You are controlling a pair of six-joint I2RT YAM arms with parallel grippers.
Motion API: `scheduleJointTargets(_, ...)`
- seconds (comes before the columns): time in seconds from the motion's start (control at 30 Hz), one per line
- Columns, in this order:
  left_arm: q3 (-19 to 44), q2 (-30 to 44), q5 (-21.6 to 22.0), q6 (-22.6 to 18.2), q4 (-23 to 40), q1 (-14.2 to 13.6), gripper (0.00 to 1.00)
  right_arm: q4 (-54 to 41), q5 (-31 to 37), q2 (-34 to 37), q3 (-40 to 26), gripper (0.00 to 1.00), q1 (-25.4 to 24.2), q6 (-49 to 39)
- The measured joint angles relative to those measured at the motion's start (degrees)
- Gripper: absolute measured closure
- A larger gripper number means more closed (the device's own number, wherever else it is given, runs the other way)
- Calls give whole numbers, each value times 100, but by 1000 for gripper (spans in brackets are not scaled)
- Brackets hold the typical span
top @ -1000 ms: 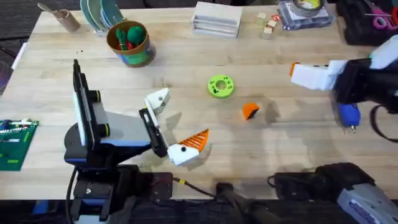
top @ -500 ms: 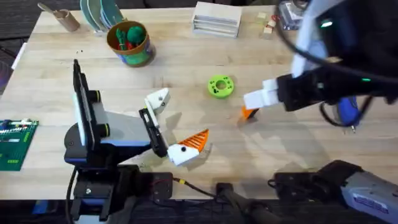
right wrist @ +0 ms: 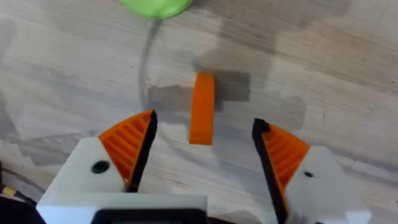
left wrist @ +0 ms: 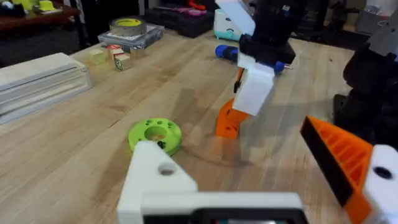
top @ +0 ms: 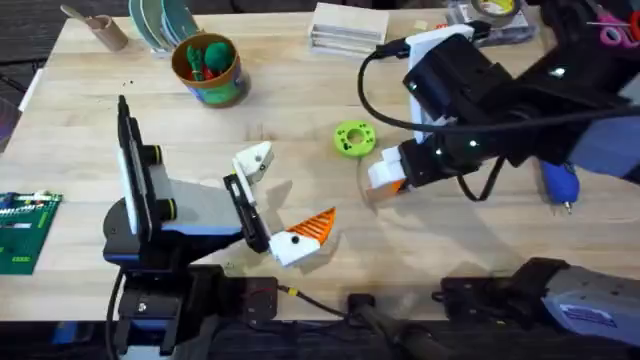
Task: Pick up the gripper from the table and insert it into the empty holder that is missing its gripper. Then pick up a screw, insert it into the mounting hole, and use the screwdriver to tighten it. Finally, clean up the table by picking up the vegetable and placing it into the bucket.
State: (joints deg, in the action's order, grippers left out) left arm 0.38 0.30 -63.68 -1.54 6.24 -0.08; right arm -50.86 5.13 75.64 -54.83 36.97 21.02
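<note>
Right tool [right wrist: 202, 152] spread wide, straddling small orange ribbed plastic wedge [right wrist: 201, 107] at 12 o'clock; long axis runs 12-to-6.

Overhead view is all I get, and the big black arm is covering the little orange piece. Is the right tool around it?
Observer: Yes. In the right wrist view, the small loose orange plastic wedge sits in the gap between the right tool's open orange-tipped fingers, with bare wood showing on both sides of it.
Operator: Is the piece lying flat?
Observer: No. The left wrist view looks from the side, and there it stands upright on the light wooden table, with the lower end of a white finger of the right tool close by its top.
</note>
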Motion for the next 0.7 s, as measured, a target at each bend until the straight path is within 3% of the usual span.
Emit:
scheduleJointTargets(0.03,0,0,0,0,0,0,8,30,0,137,3,132,0,2)
scheduleJointTargets(0.3,0,0,0,0,0,0,8,45,0,299,11,283,0,1)
scheduleJointTargets(0.43,0,2,-2,0,0,0,8,74,-2,317,15,490,0,3)
scheduleJointTargets(0.47,0,0,0,0,0,0,8,125,0,319,15,598,0,0)
scheduleJointTargets(0.57,0,0,0,0,1,0,8,132,0,319,15,656,0,-1)
scheduleJointTargets(0.7,0,0,0,0,0,0,8,135,3,319,15,845,0,0)
